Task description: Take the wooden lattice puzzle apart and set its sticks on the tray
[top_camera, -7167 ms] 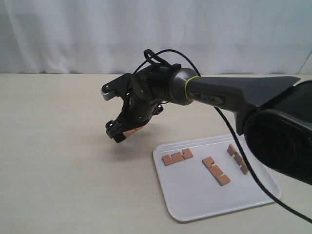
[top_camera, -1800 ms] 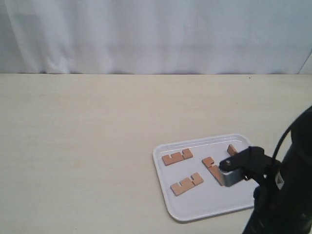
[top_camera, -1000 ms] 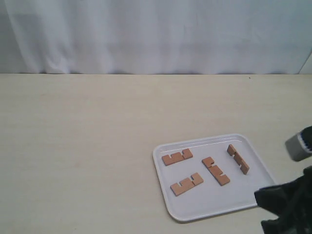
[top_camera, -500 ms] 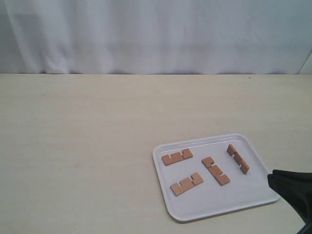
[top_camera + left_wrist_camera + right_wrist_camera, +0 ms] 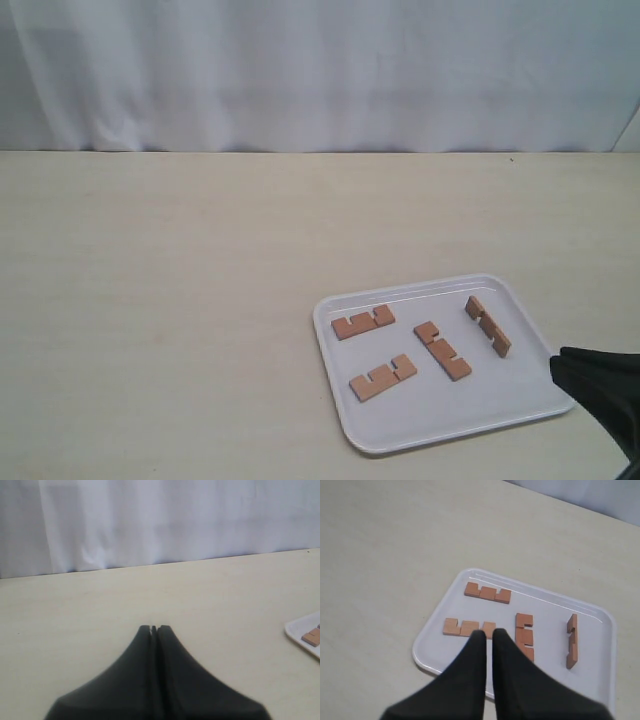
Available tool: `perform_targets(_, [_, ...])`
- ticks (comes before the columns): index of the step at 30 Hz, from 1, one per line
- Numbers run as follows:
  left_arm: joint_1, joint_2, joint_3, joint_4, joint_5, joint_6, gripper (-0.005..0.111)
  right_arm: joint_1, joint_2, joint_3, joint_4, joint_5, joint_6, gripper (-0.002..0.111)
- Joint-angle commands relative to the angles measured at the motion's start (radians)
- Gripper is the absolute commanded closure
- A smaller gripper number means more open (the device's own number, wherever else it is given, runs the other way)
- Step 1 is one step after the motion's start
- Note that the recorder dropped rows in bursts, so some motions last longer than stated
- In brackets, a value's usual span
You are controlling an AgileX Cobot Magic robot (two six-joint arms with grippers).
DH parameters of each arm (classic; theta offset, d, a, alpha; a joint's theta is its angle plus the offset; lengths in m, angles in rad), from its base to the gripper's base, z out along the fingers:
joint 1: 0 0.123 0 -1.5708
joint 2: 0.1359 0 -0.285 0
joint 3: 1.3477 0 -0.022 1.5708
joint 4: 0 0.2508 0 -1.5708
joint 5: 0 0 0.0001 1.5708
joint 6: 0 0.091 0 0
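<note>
All four sticks (image 5: pixel 383 377) lie separate on the tray (image 5: pixel 430 405) — none interlocked. The right tool (image 5: pixel 489 631), its fingers pressed almost together and holding nothing, hangs high up by the tray's front-right corner, well away from every stick. The left tool (image 5: pixel 154 628) — pressed together, empty — sits above the worktop (image 5: pixel 180 300), well apart from the tray.

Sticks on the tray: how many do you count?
4 sticks, lying apart on the tray: one back-left, one front-left, one in the middle, one toward the right rim. None seems hidden.
</note>
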Motion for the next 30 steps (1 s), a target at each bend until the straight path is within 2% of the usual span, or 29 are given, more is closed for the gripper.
perform_targets(1, [-0.001, 0.000, 0.002, -0.001, -0.012, -0.003, 0.107, 0.001, -0.052, 0.058, -0.007, -0.076, -0.005, 0.104])
perform_targets(8, [-0.001, 0.000, 0.002, -0.001, -0.012, -0.003, 0.107, -0.016, -0.254, 0.276, 0.002, -0.162, -0.005, 0.104])
perform_targets(11, [-0.001, 0.000, 0.002, -0.001, -0.012, -0.003, 0.107, -0.071, -0.371, 0.283, 0.024, -0.099, -0.019, 0.104])
perform_targets(14, [-0.001, 0.000, 0.002, -0.001, -0.012, -0.003, 0.107, -0.143, -0.516, 0.283, 0.024, -0.153, -0.019, 0.104])
perform_targets(23, [-0.001, 0.000, 0.002, 0.000, -0.005, -0.003, 0.107, -0.382, -0.520, 0.283, 0.046, -0.229, -0.019, 0.104])
perform_targets(30, [-0.001, 0.000, 0.002, -0.002, -0.005, -0.003, 0.107, -0.414, -0.520, 0.283, 0.046, -0.229, -0.019, 0.104])
